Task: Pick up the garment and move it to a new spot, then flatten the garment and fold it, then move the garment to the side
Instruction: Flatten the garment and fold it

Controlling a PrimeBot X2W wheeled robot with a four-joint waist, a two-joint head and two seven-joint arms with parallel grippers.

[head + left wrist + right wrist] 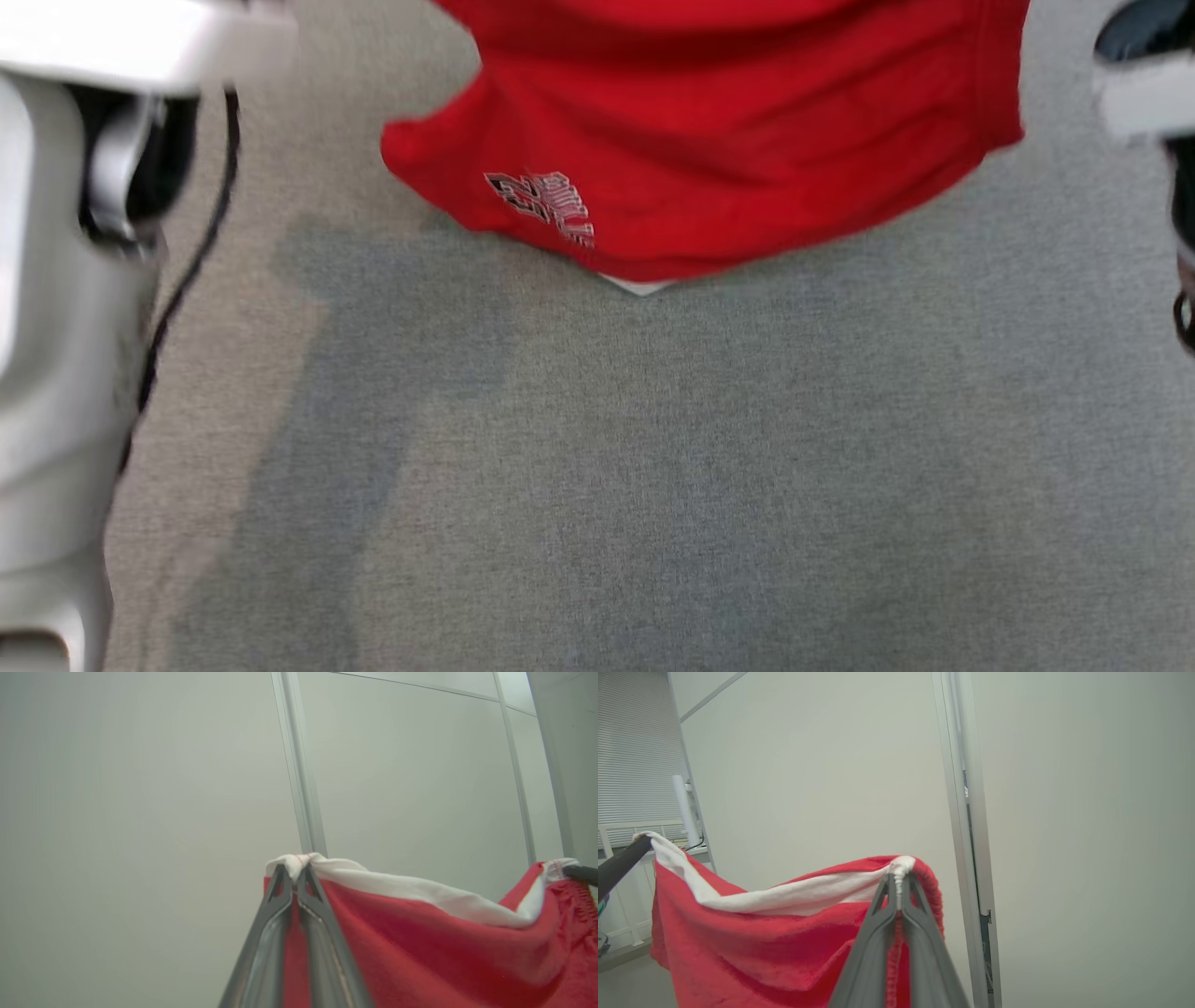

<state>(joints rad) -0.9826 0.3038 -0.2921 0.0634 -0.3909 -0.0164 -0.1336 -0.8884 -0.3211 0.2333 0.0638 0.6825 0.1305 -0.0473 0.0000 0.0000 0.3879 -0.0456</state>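
The garment (728, 121) is red with a white inner band and a grey logo (546, 205). It hangs in the air over the grey fabric surface (653, 467), its lower edge just above it. In the left wrist view my left gripper (294, 875) is shut on one end of the garment (420, 952) at the white band. In the right wrist view my right gripper (899, 882) is shut on the other end of the garment (761, 952). The band sags between the two grips. The garment's top edge is cut off in the head view.
My pale left forearm (56, 327) with a black cable (187, 261) fills the head view's left side; part of the right arm (1144, 93) is at the upper right. Pale wall panels (140, 812) stand behind, with a window blind (630, 751) at the right wrist view's left.
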